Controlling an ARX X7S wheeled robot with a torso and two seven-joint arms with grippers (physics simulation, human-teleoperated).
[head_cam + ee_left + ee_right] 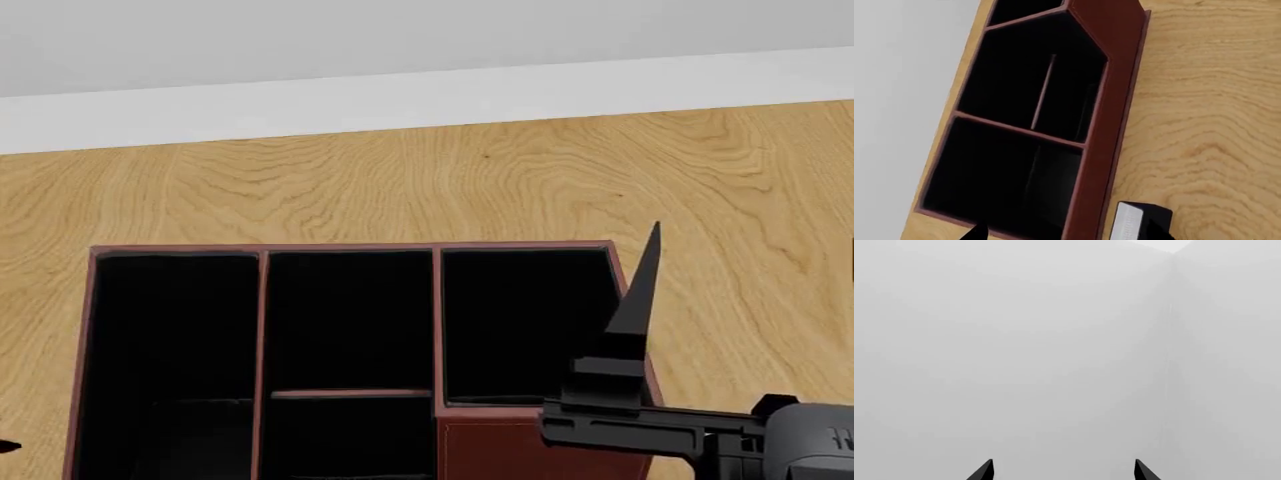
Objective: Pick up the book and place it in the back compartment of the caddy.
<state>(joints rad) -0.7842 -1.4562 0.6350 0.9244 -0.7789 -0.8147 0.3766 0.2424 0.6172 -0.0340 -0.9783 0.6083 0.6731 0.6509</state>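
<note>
Where the light wooden table [400, 180] ends at the far side, a pale grey wall [400, 40] rises behind it with a lighter band along its foot, and the grain runs in broad loops across the bare top. The caddy [523, 445] stands on the wood near the robot, dark red-brown with black insides, its three columns open upward; the back compartment [347, 440] lies on the far side of the short cross divider. The book shows beside the caddy in the left wrist view. The right gripper [1063, 471] points at blank grey wall, its two dark tips well apart, holding nothing. Only slivers of the left gripper [1061, 232] show at the caddy's corner, but they are well apart.
</note>
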